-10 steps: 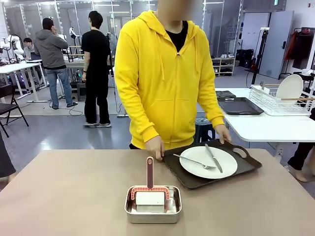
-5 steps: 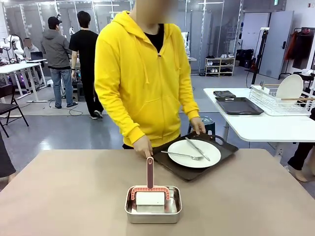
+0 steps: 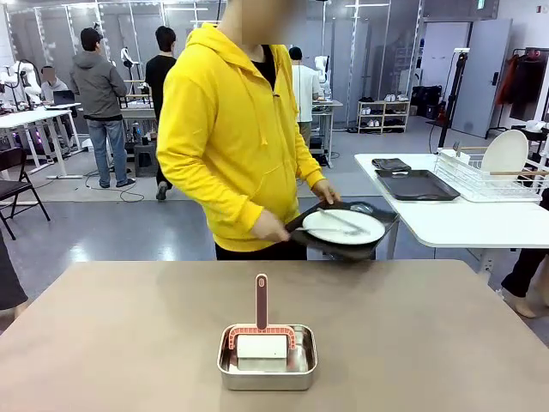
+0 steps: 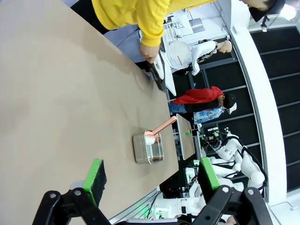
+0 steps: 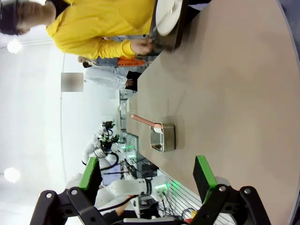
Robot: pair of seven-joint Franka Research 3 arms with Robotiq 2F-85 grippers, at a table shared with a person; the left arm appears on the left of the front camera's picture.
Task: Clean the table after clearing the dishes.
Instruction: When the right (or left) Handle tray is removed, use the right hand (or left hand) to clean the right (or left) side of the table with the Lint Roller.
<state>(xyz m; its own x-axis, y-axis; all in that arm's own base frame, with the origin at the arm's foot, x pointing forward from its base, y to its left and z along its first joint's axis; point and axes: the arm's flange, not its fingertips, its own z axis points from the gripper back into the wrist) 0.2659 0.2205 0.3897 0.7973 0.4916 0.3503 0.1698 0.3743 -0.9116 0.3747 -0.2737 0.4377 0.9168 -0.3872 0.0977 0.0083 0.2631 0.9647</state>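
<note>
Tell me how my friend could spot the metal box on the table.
Start at the wide tan table. Near its front edge, in the middle, sits the small steel pan. Unlike the black tray the person holds, it is silvery, with a reddish-brown handle poking out.

Front faces person (image 3: 232, 137); wrist views share table (image 3: 129, 343).

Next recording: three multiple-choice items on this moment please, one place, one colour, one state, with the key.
1. Where is the black tray with the plate? A) flat on the table B) lifted in the person's hands C) on the floor
2. The tool's handle in the steel pan is: A) blue B) reddish-brown C) yellow
3. The left claw and right claw are: A) both open B) both shut C) one shut
Key: B, hands hold it clear of the table; B, plainly that colour; A, green pads stand wide apart, nothing between.
</note>
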